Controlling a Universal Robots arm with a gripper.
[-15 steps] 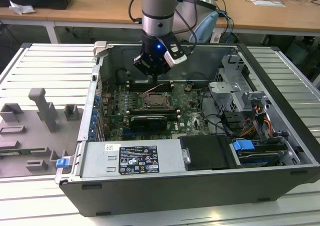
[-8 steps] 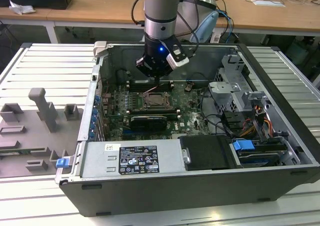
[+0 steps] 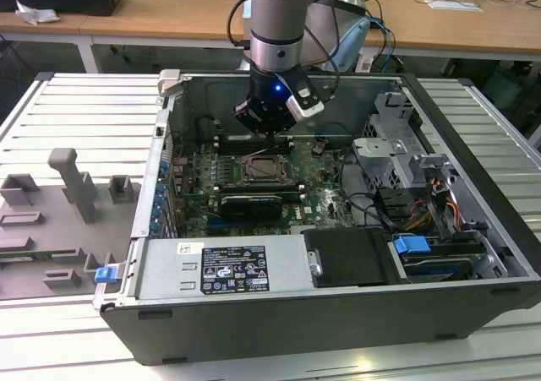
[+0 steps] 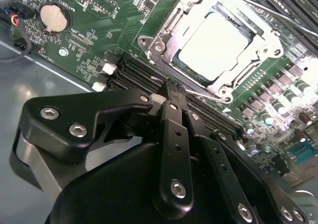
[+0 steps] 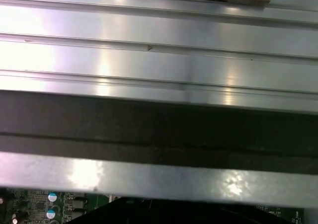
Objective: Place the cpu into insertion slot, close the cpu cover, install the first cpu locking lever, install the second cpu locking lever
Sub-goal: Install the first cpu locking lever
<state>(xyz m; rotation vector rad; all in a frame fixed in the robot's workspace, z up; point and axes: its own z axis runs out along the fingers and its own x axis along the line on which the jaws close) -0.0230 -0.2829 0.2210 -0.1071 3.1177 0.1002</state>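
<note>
In the second wrist view the cpu (image 4: 218, 42) lies flat in its socket, its pale metal top bright under the light. The silver cpu cover (image 4: 171, 23) lies down around it, framing it with its window. A thin wire locking lever (image 4: 203, 93) runs along the socket's near side. My gripper (image 4: 170, 91) has its black fingers (image 4: 174, 134) pressed together, shut, with the tips right at that lever's end; whether they pinch it I cannot tell. In the exterior view the gripper (image 3: 269, 129) hangs just behind the socket (image 3: 269, 171) inside the open computer case.
The case walls (image 3: 169, 144) surround the motherboard. A power supply (image 3: 220, 267) lies at the front and a drive cage (image 3: 397, 157) with cables at the exterior view's right. Memory slots (image 4: 134, 75) and a coin battery (image 4: 52, 16) flank the socket. Grey fixtures (image 3: 72, 187) stand outside.
</note>
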